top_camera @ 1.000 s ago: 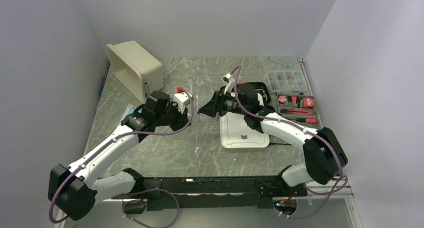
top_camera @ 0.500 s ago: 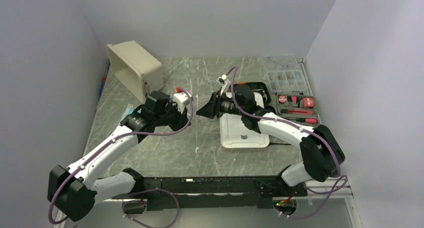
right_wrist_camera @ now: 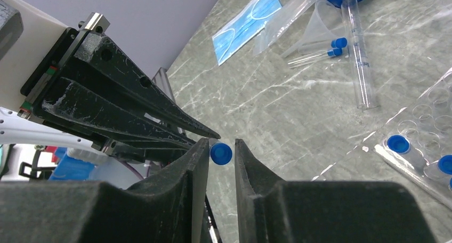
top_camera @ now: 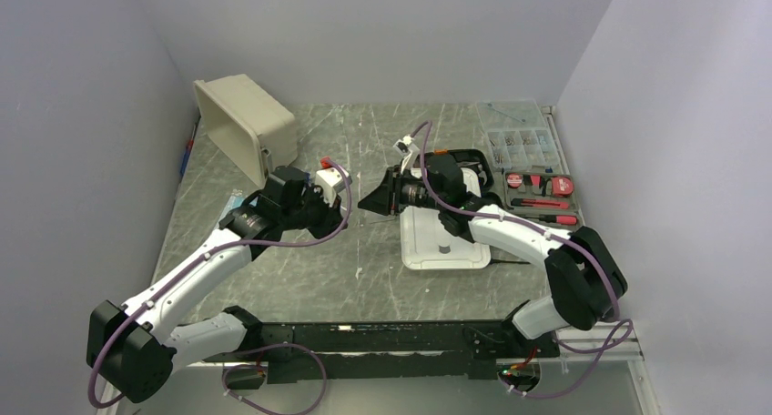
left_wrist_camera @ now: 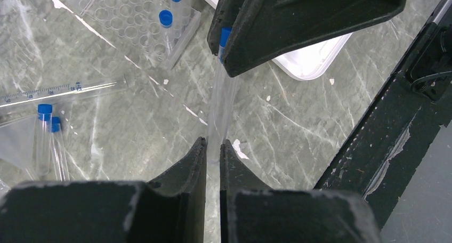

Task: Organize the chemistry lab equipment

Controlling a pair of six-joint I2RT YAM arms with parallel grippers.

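Observation:
A clear test tube [left_wrist_camera: 221,104] with a blue cap [right_wrist_camera: 220,153] spans the gap between my two grippers above the table. My left gripper [left_wrist_camera: 213,144] is shut on its bottom end. My right gripper [right_wrist_camera: 221,144] is closed in on the cap end. The cap touches one pad, and only a sliver shows at the other. In the top view the left gripper [top_camera: 348,206] and the right gripper [top_camera: 367,202] meet tip to tip. A clear perforated rack [left_wrist_camera: 133,24] holds a few capped tubes [left_wrist_camera: 166,19]. Two loose capped tubes [left_wrist_camera: 45,142] and a graduated clear tube [left_wrist_camera: 64,89] lie nearby.
A beige bin [top_camera: 246,124] lies tipped at the back left. A white tray [top_camera: 441,242] sits under the right arm. A black tool case [top_camera: 537,197] and a clear parts box [top_camera: 521,142] are at the right. A blue face mask [right_wrist_camera: 248,22] and a clear funnel [right_wrist_camera: 320,24] lie on the table.
My right gripper has moved left onto the cap end of the tube that the left gripper holds. The left arm has stayed still.

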